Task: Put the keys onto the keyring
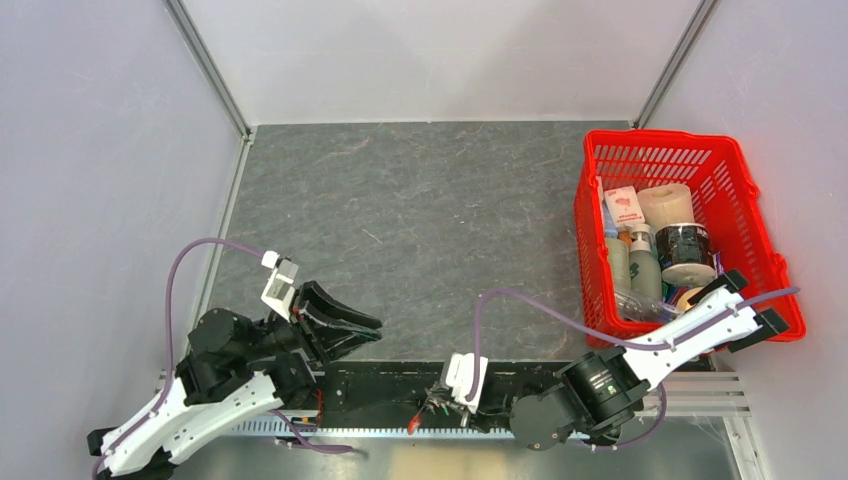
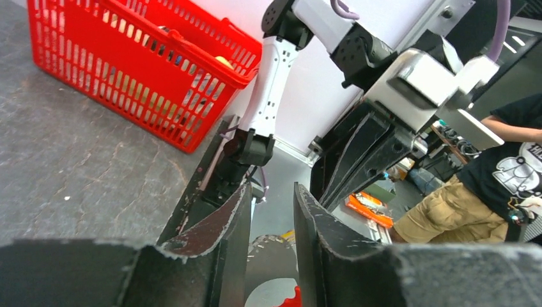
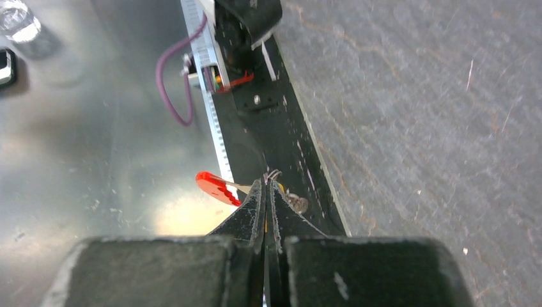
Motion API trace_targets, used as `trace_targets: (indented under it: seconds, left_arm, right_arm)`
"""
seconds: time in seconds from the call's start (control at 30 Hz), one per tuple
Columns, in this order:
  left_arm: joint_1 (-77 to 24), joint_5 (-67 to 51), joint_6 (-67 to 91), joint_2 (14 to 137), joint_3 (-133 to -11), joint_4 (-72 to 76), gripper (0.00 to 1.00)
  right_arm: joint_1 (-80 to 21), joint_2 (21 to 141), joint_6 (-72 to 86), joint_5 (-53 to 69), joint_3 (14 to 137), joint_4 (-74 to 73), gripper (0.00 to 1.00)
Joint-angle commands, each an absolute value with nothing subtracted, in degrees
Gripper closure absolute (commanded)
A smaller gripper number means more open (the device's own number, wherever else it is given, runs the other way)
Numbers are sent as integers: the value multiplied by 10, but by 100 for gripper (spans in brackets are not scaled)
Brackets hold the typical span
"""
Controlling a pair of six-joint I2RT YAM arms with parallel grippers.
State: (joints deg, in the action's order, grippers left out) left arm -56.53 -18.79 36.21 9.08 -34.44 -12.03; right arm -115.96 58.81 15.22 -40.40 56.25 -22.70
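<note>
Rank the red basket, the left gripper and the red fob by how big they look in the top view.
Largest to smallest:
1. red basket
2. left gripper
3. red fob, just a tiny sliver

My right gripper (image 3: 266, 187) hides most of the thin metal keyring with red oval plastic fob (image 3: 216, 187) at lower centre.

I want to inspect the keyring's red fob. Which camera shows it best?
Right wrist: the red fob is sharp and clear, jutting left off the keyring pinched in the shut right gripper. Top external gives only a tiny red sliver by that gripper. Left wrist shows nothing I can surely call the fob.
</note>
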Motion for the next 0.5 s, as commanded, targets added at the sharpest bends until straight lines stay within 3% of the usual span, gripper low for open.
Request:
trace_targets:
  seconds: [0.0, 0.23, 0.47]
  left_arm:
    - [-564, -251, 392, 116, -359, -41, 60]
    - [-564, -330, 423, 161, -370, 105, 45]
    - [-564, -388, 460, 240, -400, 247, 40]
  right_arm:
    - [-1150, 567, 91, -406, 643, -189, 100]
    - [-1120, 593, 67, -338, 756, -222, 100]
    - [-1079, 624, 90, -245, 874, -296, 100]
